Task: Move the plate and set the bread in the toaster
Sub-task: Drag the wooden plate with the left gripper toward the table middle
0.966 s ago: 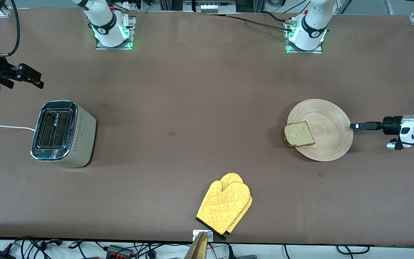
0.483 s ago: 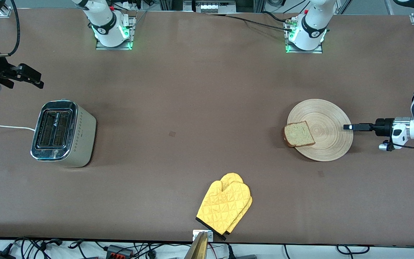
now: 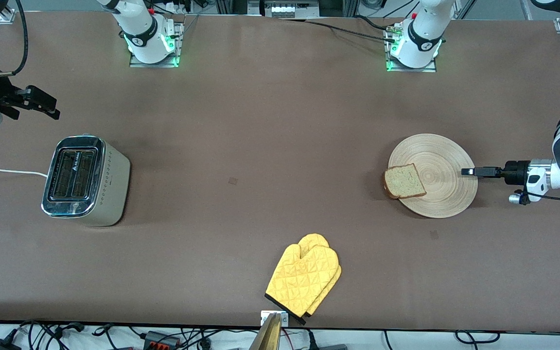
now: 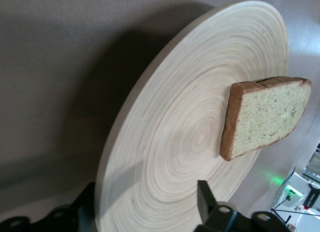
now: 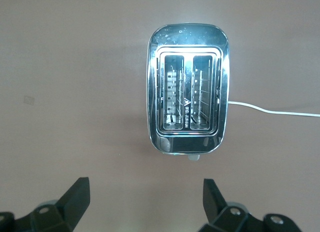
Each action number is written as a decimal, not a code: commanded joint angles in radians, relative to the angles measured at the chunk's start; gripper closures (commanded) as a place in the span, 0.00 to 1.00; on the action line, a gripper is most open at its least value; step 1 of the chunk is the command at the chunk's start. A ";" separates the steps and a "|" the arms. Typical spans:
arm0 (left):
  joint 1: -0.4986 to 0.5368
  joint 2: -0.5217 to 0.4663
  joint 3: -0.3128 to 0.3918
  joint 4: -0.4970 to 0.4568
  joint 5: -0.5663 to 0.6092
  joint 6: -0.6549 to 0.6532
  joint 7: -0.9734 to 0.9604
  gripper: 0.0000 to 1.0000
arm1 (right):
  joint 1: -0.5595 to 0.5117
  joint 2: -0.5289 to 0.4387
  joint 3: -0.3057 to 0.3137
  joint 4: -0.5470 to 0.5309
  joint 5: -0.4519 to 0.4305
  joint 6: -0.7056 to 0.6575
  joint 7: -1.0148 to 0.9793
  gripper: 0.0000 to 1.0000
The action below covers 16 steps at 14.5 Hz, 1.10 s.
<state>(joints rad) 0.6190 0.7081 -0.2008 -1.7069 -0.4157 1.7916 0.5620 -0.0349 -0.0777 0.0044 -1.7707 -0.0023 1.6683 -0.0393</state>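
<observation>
At the wooden plate (image 3: 447, 160) rim, the left gripper (image 3: 465, 171) has been advanced, its fingers straddling the edge; whether it is gripped cannot be told. Over the table beside the toaster (image 3: 85, 181), the right gripper (image 3: 49, 110) is held spread and waiting, with the bread slice (image 3: 405, 181) untouched

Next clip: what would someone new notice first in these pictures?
Probably the left gripper reaching in level at the rim of the plate, toward the left arm's end of the table, with the bread lying at the plate's edge toward the toaster. The toaster stands at the right arm's end, slots empty, the right gripper open and waiting nearby. An oven mitt lies nearest the front camera.
</observation>
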 commanded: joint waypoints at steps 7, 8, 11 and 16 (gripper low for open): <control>-0.005 0.016 -0.008 0.004 -0.067 -0.008 0.179 0.85 | -0.002 -0.025 0.002 -0.015 -0.001 0.010 -0.010 0.00; -0.008 0.017 -0.008 0.006 -0.086 -0.024 0.196 0.92 | -0.002 -0.028 0.002 -0.016 -0.001 0.005 -0.011 0.00; -0.028 0.024 -0.009 0.009 -0.152 -0.066 0.217 0.99 | -0.002 -0.027 0.002 -0.018 -0.001 0.007 -0.010 0.00; -0.120 0.043 -0.008 0.009 -0.354 -0.126 0.219 1.00 | -0.002 -0.025 0.002 -0.016 -0.001 0.010 -0.011 0.00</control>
<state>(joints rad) 0.5310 0.7405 -0.2113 -1.7065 -0.6707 1.7199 0.7567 -0.0350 -0.0790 0.0043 -1.7707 -0.0023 1.6714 -0.0393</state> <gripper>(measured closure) 0.903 0.000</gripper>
